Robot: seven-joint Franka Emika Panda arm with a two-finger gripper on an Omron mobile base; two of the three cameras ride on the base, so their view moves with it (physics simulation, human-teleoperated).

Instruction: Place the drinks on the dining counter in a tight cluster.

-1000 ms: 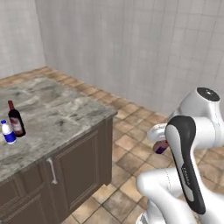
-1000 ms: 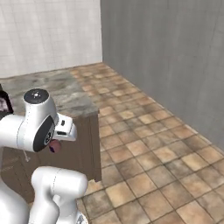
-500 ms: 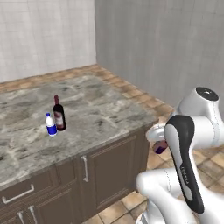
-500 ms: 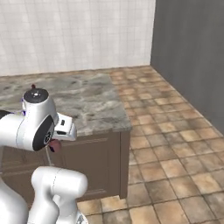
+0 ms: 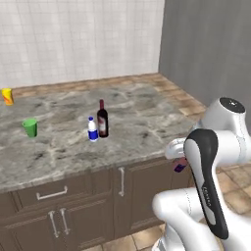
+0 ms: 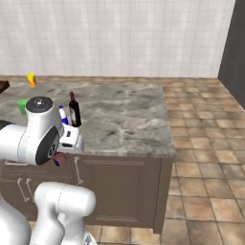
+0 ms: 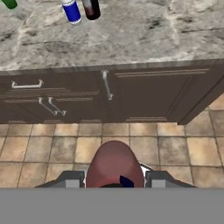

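My gripper (image 7: pixel 114 179) is shut on the small reddish-brown bottle (image 7: pixel 114 166), held over the tiled floor in front of the counter's cabinet doors. That bottle (image 5: pixel 180 165) hangs below the counter's front edge, by the white arm, with the gripper (image 5: pixel 177 156) above it. From the right base view, the gripper (image 6: pixel 64 152) and its bottle (image 6: pixel 59 159) sit low at the left. On the dining counter (image 5: pixel 142 117) the white bottle with a blue label (image 5: pixel 92 129) and the dark wine bottle (image 5: pixel 102 119) stand upright, close together; the same two are the white bottle (image 7: pixel 71 11) and wine bottle (image 7: pixel 90 8).
A green cup (image 5: pixel 30 128) stands left of the two bottles, and a yellow-orange cup (image 5: pixel 7 96) at the counter's far left back. Brown drawers and doors with metal handles (image 7: pixel 106 85) face me. Tiled floor (image 6: pixel 201 158) lies to the counter's right.
The whole picture has shifted as the base drove: the counter now lies square in front and the cups have come into view. The gripper stays shut on the reddish-brown bottle.
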